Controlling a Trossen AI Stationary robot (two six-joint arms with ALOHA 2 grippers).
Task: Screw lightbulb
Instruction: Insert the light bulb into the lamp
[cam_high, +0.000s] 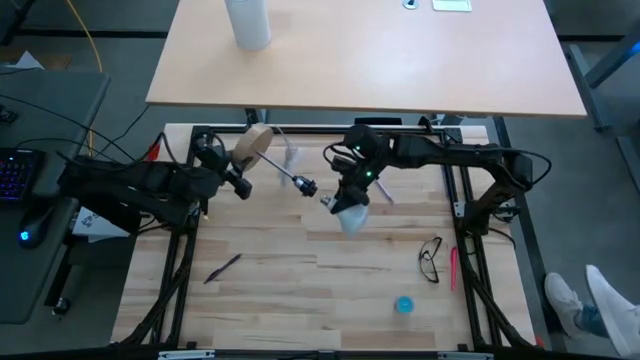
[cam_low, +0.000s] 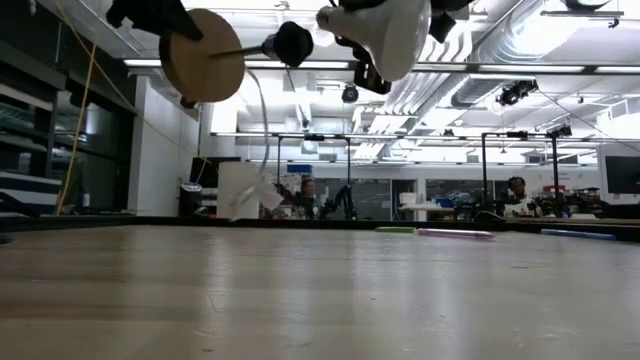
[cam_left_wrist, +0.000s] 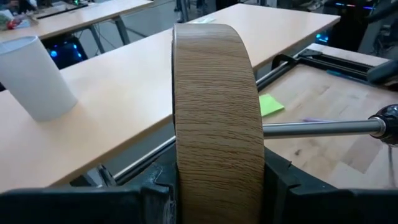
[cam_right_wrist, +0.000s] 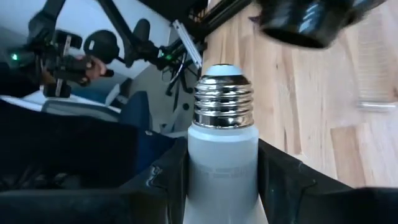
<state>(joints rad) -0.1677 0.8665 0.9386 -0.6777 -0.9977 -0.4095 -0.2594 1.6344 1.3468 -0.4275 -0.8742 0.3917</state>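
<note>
The white lightbulb (cam_high: 352, 216) is held in the air by my right gripper (cam_high: 348, 196), which is shut on it. Its metal screw base (cam_right_wrist: 222, 99) points at the black socket (cam_right_wrist: 311, 22), which stands a little off from it. The socket sits at the end of a metal rod (cam_left_wrist: 317, 129) that sticks out of a round wooden disc (cam_high: 252, 147). My left gripper (cam_high: 230, 166) is shut on the disc and holds it above the table. The low view shows the disc (cam_low: 203, 55), the socket (cam_low: 293, 43) and the bulb (cam_low: 385, 35) all well clear of the tabletop. My left gripper pinches the wooden disc across its thickness, one finger on each flat face, at the rim (cam_left_wrist: 214, 186). The disc stands on edge, lifted clear, its rod pointing level toward the right arm. My right gripper pinches the bulb's pale neck (cam_right_wrist: 222, 171) between its two fingers, just behind the screw base. The fingers run across the bulb's axis. The bulb is lifted clear, base toward the socket, globe behind the fingers.
A pair of glasses (cam_high: 430, 258), a pink pen (cam_high: 452, 268), a small blue object (cam_high: 403, 304) and a dark pen (cam_high: 222, 267) lie on the wooden tabletop. A tall white cylinder (cam_high: 248, 22) stands on the desk beyond the far edge. A green note (cam_left_wrist: 268, 104) lies near that edge.
</note>
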